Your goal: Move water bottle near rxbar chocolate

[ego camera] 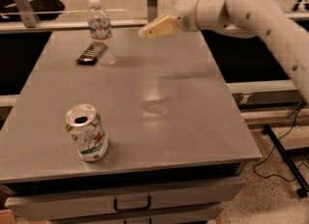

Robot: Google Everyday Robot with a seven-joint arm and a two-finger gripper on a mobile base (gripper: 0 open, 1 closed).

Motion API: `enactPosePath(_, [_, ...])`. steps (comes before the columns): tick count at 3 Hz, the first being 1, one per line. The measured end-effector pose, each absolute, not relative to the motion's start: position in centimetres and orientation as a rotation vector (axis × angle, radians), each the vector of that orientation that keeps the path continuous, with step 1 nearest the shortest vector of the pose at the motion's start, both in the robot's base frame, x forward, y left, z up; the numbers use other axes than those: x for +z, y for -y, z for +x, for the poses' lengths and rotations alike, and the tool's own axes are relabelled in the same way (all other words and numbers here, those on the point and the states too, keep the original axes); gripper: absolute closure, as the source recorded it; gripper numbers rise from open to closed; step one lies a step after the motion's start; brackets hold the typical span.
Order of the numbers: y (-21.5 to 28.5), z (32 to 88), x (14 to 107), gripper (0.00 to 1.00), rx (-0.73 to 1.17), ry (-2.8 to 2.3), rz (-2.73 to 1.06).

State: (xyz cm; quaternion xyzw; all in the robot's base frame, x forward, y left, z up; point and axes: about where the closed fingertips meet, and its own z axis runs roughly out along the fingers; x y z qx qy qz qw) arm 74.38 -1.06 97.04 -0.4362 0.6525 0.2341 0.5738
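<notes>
Gripper raised, holding nothing; released. To its left and apart: upright water bottle, with rxbar chocolate just beside the base.

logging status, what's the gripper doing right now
Gripper: open; it is above the table, apart from the bottle.
</notes>
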Motion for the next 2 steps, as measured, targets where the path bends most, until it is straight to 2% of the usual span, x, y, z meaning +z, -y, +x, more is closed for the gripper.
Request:
enactPosePath(1, [9.80,72.22,105.46,0.00,0.342,-1.449,-0.914])
enactPosePath(2, [10.61,71.98,105.70,0.00,0.330,-1.451,-0.907])
